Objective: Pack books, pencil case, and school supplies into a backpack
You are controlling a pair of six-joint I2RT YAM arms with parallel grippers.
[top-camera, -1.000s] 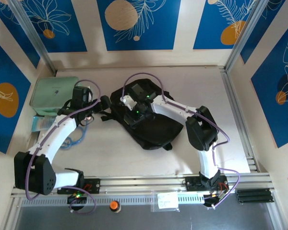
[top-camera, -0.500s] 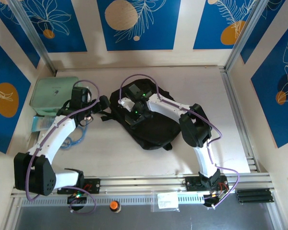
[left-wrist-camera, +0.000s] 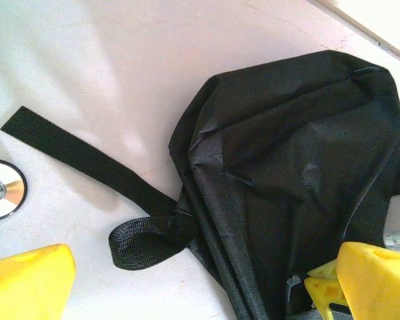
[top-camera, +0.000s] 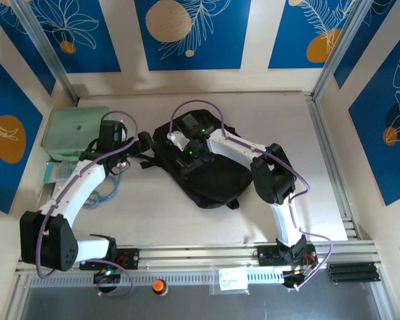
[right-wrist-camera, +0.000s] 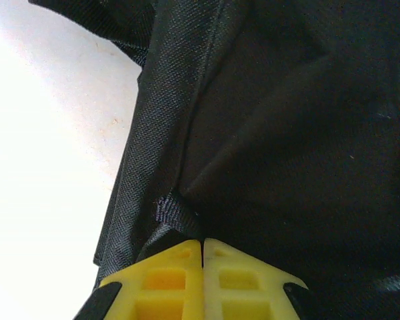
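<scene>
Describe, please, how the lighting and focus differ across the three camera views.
Top external: even light, sharp, though the backpack is a near-featureless black. Left wrist: soft glare patches on the table; the left gripper's yellow fingers look blurred. Right wrist: table blown out white, fabric weave crisp above the right gripper.

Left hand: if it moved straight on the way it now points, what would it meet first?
Probably the edge of the soft black fabric backpack, beside its black webbing loop: both lie between the open yellow fingers of the left hand. Depth is unclear.
</scene>
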